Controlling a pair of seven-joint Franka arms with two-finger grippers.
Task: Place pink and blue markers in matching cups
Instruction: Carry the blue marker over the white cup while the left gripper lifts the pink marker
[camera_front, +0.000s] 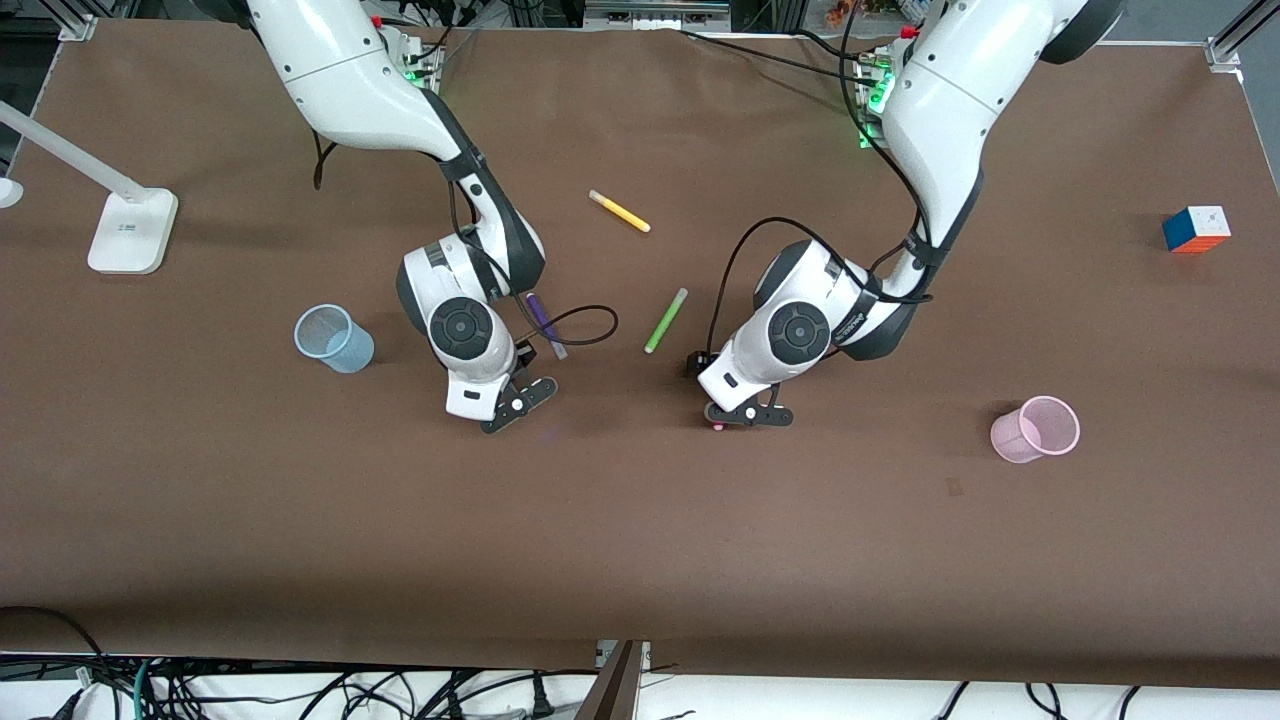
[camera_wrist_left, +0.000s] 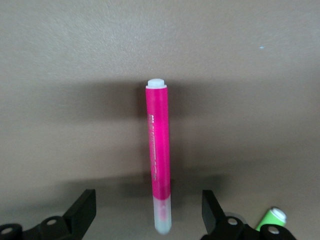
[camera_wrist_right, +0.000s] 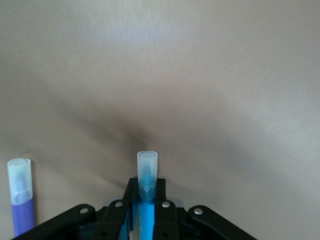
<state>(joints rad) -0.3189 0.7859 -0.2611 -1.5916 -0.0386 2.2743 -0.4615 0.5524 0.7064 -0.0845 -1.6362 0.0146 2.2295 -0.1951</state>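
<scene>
- Pink cup (camera_front: 1035, 429) sits closest to the camera edge of the table (camera_front: 640, 560), toward the left arm's end. See it?
- Yes. It stands upright, all by itself. Where is the blue cup (camera_front: 333, 339)?
- That one stands upright too, toward the right arm's end, a bit farther from the camera edge than the pink cup.
- What is the left gripper (camera_front: 748, 416) doing?
- It is low over the middle of the table. Its fingers (camera_wrist_left: 82, 210) are spread apart, one on each side of the pink marker (camera_wrist_left: 159, 155). The marker lies flat on the table between them. They are not touching it.
- And the right gripper (camera_front: 520, 402)?
- It is pinched tight on the blue marker (camera_wrist_right: 146, 197). The clear cap sticks out past the fingertips, over the table between the blue cup and the left gripper.
- What else is on the table?
- Purple marker (camera_front: 546, 325) lies beside the right arm's wrist. Green marker (camera_front: 666, 320) lies between the two arms. Yellow marker (camera_front: 619, 211) lies closer to the robots' edge. A colorful cube (camera_front: 1196, 229) sits near the table edge at the left arm's end. A white lamp base (camera_front: 132, 231) stands near the edge at the right arm's end.
</scene>
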